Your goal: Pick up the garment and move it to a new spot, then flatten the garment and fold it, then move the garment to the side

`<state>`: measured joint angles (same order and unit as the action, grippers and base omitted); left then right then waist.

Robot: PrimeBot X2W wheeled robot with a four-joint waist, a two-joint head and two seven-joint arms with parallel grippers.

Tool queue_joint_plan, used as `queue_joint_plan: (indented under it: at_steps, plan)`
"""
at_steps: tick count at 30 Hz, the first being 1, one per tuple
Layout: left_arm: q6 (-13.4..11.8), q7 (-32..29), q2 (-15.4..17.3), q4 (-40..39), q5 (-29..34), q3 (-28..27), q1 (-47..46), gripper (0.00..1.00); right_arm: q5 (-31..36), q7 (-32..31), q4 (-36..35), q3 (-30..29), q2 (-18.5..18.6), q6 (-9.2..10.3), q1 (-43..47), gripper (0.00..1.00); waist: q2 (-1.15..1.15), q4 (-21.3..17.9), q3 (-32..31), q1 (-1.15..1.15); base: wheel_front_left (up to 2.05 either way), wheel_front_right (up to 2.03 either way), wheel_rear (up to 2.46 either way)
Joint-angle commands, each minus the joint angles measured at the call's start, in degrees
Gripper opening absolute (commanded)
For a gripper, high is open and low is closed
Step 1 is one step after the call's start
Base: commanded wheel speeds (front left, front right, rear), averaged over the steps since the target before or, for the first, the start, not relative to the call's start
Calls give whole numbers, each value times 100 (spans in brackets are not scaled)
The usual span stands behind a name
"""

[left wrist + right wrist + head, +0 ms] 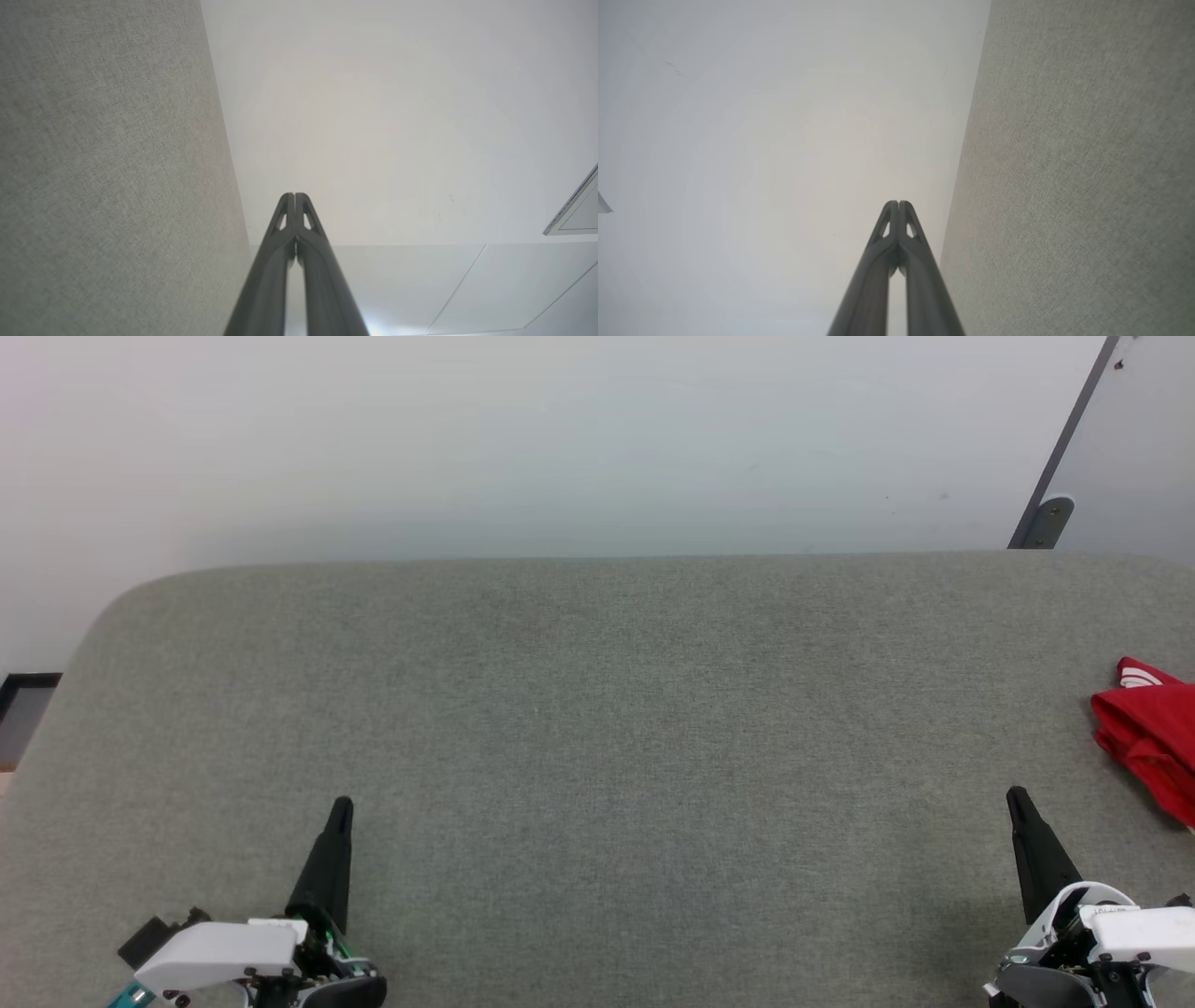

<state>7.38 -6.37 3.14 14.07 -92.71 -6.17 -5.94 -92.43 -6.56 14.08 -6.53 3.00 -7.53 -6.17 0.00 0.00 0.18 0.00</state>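
The garment [1150, 733], red with a bit of white striped trim, lies bunched at the far right edge of the head view on the grey fabric table [597, 709]; most of it is cut off by the frame. My right gripper [1018, 800] stands shut near the front right, a short way left of and nearer than the garment, not touching it. My left gripper [342, 807] is shut at the front left with nothing in it. In the wrist views, the left gripper [294, 196] and the right gripper [899, 204] show their tips pressed together.
The grey table has a rounded far-left corner [121, 607] and a pale wall [560, 439] behind it. A grey slanted bar [1060, 457] with a foot stands at the back right. A dark panel [23, 709] sits beyond the table's left edge.
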Motion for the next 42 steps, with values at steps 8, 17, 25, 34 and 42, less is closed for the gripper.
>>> queue_joint_plan:
  at_steps: [8, 17, 25, 34, 42]
  plan:
    - [20, -16, -15, 11, 22, -22, -61, 0, 3, -10, 4, -1, -24, 7, -14, 0, 0, 0, 0, 0, 0, 0, 0]
    - [20, -21, -18, 10, 27, -26, -62, 0, 4, -12, 4, -1, -25, 7, -14, 0, 0, 0, 0, 0, 0, 0, 0]
    - [20, -13, -19, 10, 31, -29, -62, 0, 3, -13, 4, -2, -25, 8, -14, 0, 0, 0, 0, 0, 0, 0, 0]
    - [20, -17, -20, 10, 34, -32, -62, 0, 0, -14, 4, -3, -26, 8, -14, 0, 0, 0, 0, 0, 0, 0, 0]
    - [20, -20, -23, 10, 36, -34, -62, 0, 1, -14, 4, -3, -25, 8, -15, 0, 0, 0, 0, 0, 0, 0, 0]
